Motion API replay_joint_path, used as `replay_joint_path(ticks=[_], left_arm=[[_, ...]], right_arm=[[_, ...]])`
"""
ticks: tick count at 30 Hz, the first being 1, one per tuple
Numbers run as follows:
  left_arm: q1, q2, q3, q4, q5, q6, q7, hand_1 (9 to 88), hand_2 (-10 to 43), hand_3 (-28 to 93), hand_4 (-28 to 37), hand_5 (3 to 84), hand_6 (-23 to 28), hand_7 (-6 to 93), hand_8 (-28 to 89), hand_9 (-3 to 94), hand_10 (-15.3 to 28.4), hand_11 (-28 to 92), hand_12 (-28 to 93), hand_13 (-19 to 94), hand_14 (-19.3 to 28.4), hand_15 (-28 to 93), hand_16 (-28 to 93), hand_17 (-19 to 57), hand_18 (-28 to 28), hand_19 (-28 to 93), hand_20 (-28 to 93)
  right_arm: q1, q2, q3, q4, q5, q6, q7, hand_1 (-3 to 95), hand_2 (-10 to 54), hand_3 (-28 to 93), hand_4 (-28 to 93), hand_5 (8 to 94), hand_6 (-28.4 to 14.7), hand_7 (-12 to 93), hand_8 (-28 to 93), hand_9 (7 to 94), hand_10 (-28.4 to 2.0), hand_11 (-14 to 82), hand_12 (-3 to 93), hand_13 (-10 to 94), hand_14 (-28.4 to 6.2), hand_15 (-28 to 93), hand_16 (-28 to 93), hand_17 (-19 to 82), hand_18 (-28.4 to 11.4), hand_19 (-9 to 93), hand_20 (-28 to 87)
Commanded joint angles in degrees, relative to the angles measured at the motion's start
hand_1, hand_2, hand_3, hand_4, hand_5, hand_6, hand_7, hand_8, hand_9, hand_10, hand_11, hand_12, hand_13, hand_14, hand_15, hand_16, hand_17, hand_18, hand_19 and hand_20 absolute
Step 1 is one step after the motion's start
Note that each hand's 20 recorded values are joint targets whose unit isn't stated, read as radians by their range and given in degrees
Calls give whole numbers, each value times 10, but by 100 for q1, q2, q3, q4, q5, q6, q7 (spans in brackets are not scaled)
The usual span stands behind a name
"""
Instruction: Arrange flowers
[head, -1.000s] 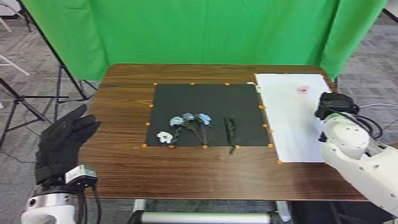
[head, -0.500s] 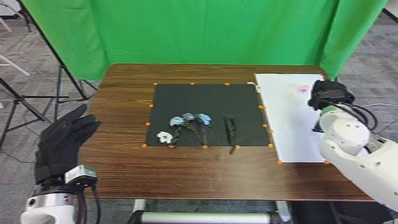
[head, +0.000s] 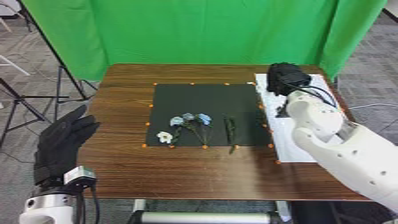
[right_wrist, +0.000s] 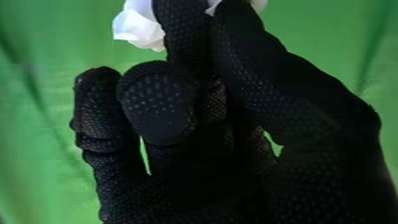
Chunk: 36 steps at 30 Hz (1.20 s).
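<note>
My right hand (head: 289, 80) is over the far part of the white sheet (head: 293, 150), near its left edge. In the right wrist view my right hand (right_wrist: 240, 95) pinches a white flower (right_wrist: 139, 26) between thumb and fingers; dark greenery hangs below the hand in the head view. On the black sheet (head: 182, 92) lie blue flowers (head: 188, 117), a small white flower (head: 164, 137) at their lower left and a green leafy stem (head: 231, 132) to their right. My left hand (head: 62, 137) is beside the table's left edge, fingers straight, holding nothing.
Orange markers (head: 205, 146) line the edges of both sheets on the brown table (head: 178, 175). A green curtain (head: 204, 35) hangs behind it, and black stands (head: 60, 95) are on the left. Cables loop along the right wrist.
My right hand has moved left across the white sheet and slightly farther back, carrying the white flower. The pink flower seen earlier on that sheet is now hidden behind the arm. My left hand stayed still.
</note>
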<state>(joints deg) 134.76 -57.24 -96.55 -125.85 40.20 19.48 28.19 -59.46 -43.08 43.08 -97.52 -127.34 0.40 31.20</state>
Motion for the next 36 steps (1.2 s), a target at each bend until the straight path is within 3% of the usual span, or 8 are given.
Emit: replay_joint_path(ticks=[1,3,7,14,24,36], left_arm=[[-72,-143,-19,-15,107,-89,-184,265,49,804,-184,447,125,124,-91,396,220,380,90,283,284,686,-167,-84,238,629,38],[-79,-161,-25,-19,120,-97,-215,266,49,804,-185,447,125,124,-91,396,220,379,90,283,284,686,-167,-84,239,629,38],[-67,-99,-19,-17,71,-58,-152,265,49,805,-183,447,125,124,-91,396,220,379,90,282,284,686,-168,-84,238,629,38],[-101,-200,-52,-2,156,-138,-228,265,49,804,-185,447,125,124,-91,397,220,380,90,283,284,686,-167,-84,238,629,38],[-164,-231,-48,21,201,-187,-288,266,50,804,-185,447,125,124,-91,396,219,378,90,283,284,686,-168,-84,238,629,38],[-147,-280,-82,18,230,-208,-327,266,50,803,-184,447,125,125,-91,397,220,379,90,284,284,687,-168,-84,238,629,38]], right_arm=[[8,-819,-248,68,-153,-151,-98,557,-95,789,-283,785,-5,303,41,882,-58,167,395,792,-38,690,227,467,-181,932,158],[23,-851,-355,123,-118,-87,-28,557,-95,789,-283,785,-5,303,41,882,-58,167,394,791,-38,691,227,467,-181,932,158],[-118,-1037,-220,262,-216,-200,-65,557,-95,790,-283,785,-4,305,41,880,-58,167,396,789,-39,692,228,466,-181,932,159],[-122,-1207,-290,362,-242,-211,-5,556,-95,790,-283,783,-4,307,39,878,-58,168,395,788,-38,692,228,464,-180,932,159],[-88,-1481,-366,437,-260,-195,-15,556,-95,790,-283,781,-4,309,37,877,-59,169,392,787,-39,693,228,461,-180,932,158],[-408,-1702,-145,358,-348,-552,-10,545,-95,793,-283,768,-2,308,35,868,-59,166,390,783,-40,691,226,456,-180,932,155]])
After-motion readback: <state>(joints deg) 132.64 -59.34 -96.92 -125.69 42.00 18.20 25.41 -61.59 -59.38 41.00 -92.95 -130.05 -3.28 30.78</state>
